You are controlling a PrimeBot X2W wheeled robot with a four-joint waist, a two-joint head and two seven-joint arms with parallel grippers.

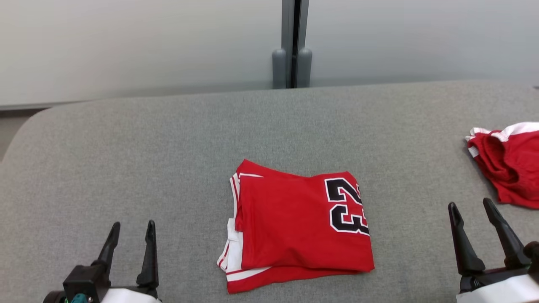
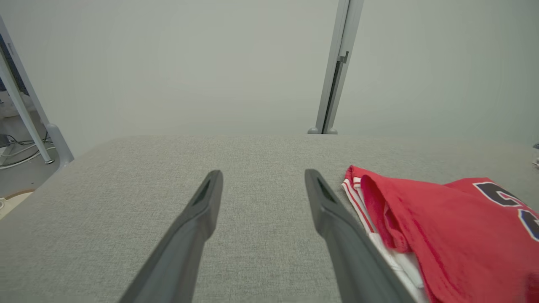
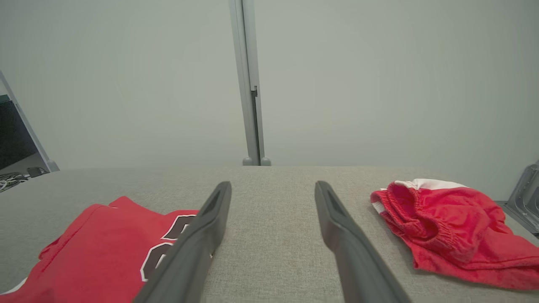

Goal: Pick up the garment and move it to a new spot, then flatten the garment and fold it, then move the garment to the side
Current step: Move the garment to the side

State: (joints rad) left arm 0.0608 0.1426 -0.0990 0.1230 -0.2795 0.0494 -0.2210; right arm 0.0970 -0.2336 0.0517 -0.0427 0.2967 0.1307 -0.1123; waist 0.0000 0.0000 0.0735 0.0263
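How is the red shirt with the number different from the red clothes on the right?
The number shirt is folded flat; the red shorts lie bunched and wrinkly. The number shirt shows a black 23; the red shorts show a stretchy waistband, no number. The number shirt lies central; the red shorts lie far right. Both are red with white trim.

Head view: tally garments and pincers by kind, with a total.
red jersey, folded: 1
red shorts, bunched: 1
pincers, both open: 2 (left pincer, right pincer)
Total: 4
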